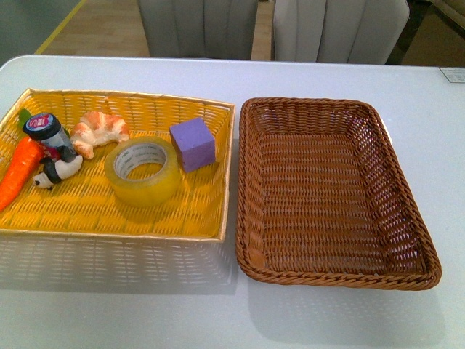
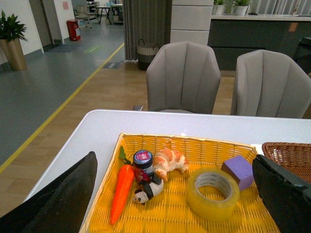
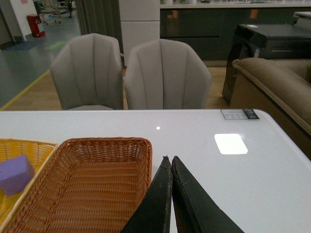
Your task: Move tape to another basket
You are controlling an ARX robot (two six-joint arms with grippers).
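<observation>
White desk (image 1: pixel 327 73) carries brown wicker basket (image 1: pixel 334 102), w/ yellow basket (image 1: pixel 123 95) just beside it on its left. Tape (image 1: pixel 145 190) lies flat, hole up, in yellow basket's right half, near purple cube (image 1: pixel 193 143). My left claw (image 2: pixel 174 162) gapes wide, empty; tape sits ahead btwn its fingers, toward the right one. Right claw (image 3: pixel 169 158) pinched closed, empty. Left arm nearer, I judge; a ring, so no long axis to line up.

two baskets (image 1: pixel 338 280) (image 1: pixel 109 235), two chairs (image 1: pixel 196 25) (image 1: pixel 338 29), one each of tape (image 1: pixel 142 190), cube (image 1: pixel 193 144), croissant (image 1: pixel 99 131), carrot (image 1: pixel 20 171), jar (image 1: pixel 45 129), panda (image 1: pixel 57 171)
</observation>
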